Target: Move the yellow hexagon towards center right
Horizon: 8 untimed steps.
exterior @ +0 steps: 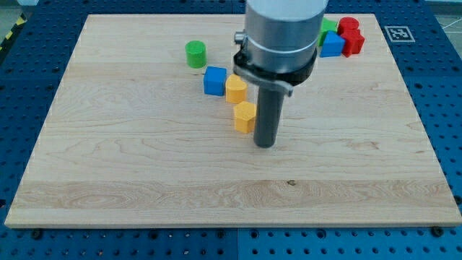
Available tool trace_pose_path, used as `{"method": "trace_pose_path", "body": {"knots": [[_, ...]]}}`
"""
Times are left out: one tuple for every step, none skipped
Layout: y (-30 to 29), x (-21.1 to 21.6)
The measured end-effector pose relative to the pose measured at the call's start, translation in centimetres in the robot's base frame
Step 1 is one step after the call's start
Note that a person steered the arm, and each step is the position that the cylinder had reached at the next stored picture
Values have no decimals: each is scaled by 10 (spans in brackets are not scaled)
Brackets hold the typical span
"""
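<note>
The yellow hexagon (pixel 245 116) lies near the middle of the wooden board (pixel 144 166). My tip (pixel 266 144) rests on the board just to the right of it and slightly lower in the view, very close to it or touching; I cannot tell which. A second yellow block (pixel 235 89), heart-like in shape, sits just above the hexagon. A blue cube (pixel 214 80) is to that block's left.
A green cylinder (pixel 195 53) stands at the upper middle left. At the view's top right, a blue block (pixel 332 45), a green block (pixel 328 27) and red blocks (pixel 351 36) cluster together, partly hidden by the arm's body. A fiducial tag (pixel 398 33) lies beyond the board's top right corner.
</note>
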<state>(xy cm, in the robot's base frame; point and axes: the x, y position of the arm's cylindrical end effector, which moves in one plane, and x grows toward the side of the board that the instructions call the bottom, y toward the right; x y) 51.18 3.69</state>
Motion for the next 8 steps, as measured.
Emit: {"method": "trace_pose_path", "body": {"knots": [[-29, 10], [-101, 17], [-124, -29], [-129, -47], [-154, -40], [-125, -39], [-99, -34], [-55, -32]]}}
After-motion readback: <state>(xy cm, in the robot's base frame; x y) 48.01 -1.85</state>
